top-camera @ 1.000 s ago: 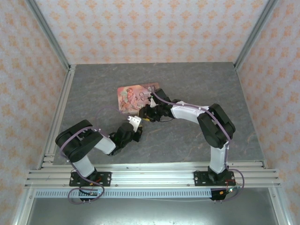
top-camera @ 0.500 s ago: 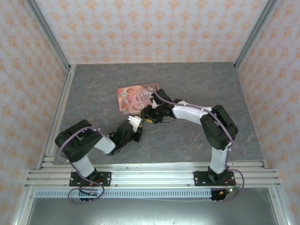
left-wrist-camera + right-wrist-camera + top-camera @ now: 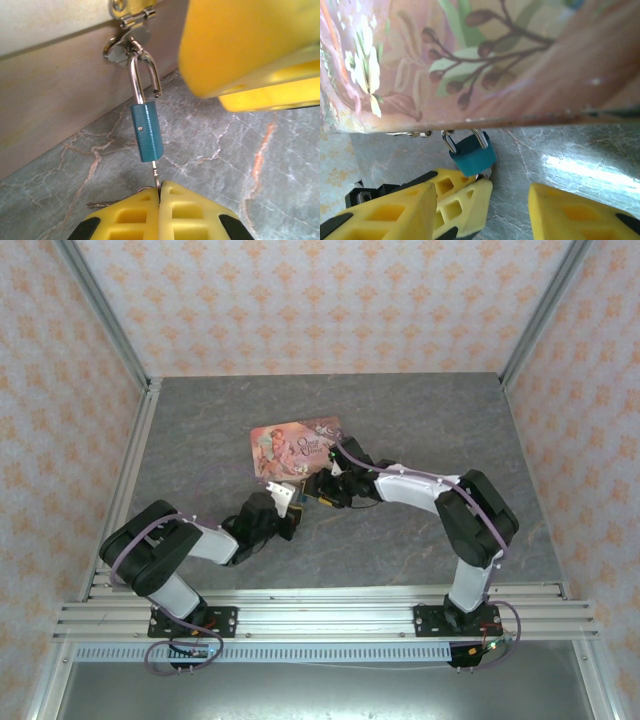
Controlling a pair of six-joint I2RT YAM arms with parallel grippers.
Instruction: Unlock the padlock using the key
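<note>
- Padlock [image 3: 146,131]: tiny, teal-blue block body with a thin silvery shackle [image 3: 142,70]. It is hung by the shackle from the metal clasp [image 3: 121,44] on the side wall of the tin [image 3: 60,100], body slightly tilted, keyhole end down.
- Shackle state: the long leg is seated in the body. The short leg's notched tip is seen out of the body, just above its top edge.
- Key [image 3: 156,175]: very thin, pale silvery. The blade is pushed into the padlock's bottom, in line with the body, and the rest is pinched between the pressed-together fingers of the left gripper [image 3: 160,192].
- Right wrist view: the padlock [image 3: 472,156] is seen just under the tin's lower edge, with the key [image 3: 485,174] directly below it.
</note>
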